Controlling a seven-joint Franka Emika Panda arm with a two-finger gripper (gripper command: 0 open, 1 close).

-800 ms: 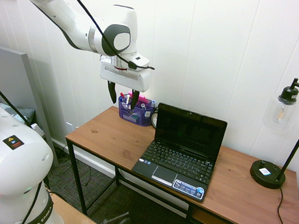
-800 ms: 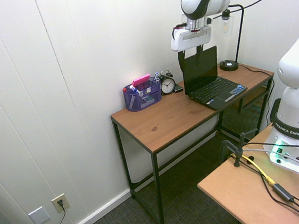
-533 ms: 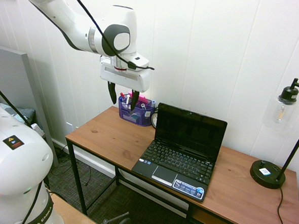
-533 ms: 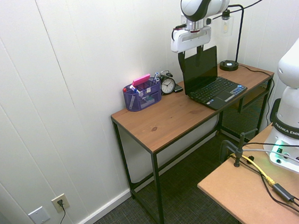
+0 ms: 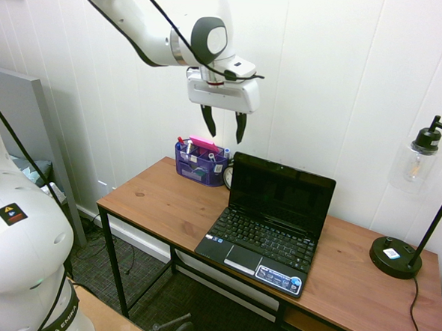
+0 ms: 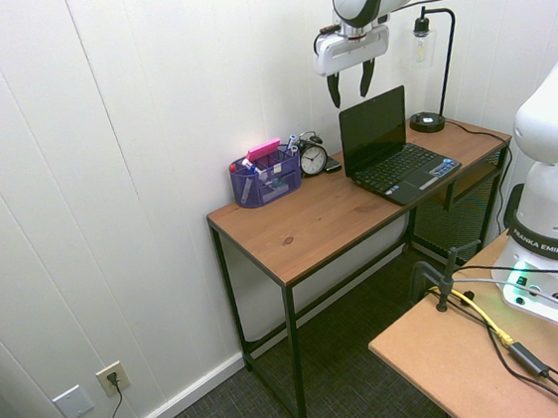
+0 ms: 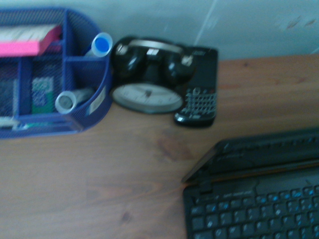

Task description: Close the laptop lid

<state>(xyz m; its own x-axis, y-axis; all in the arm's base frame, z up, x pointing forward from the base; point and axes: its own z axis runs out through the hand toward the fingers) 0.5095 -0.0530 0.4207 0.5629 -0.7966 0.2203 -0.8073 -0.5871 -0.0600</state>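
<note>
At the left, your blue desk organizer and alarm clock crowd the wall. Above them, the gripper hangs with fingers spread, empty. Right of it, the laptop lid stands upright on the desk. Descend too far forward and you'd jab the screen rather than fold it.

One laptop, one blue mesh organizer, one alarm clock, one phone, one lamp, one surface.
</note>
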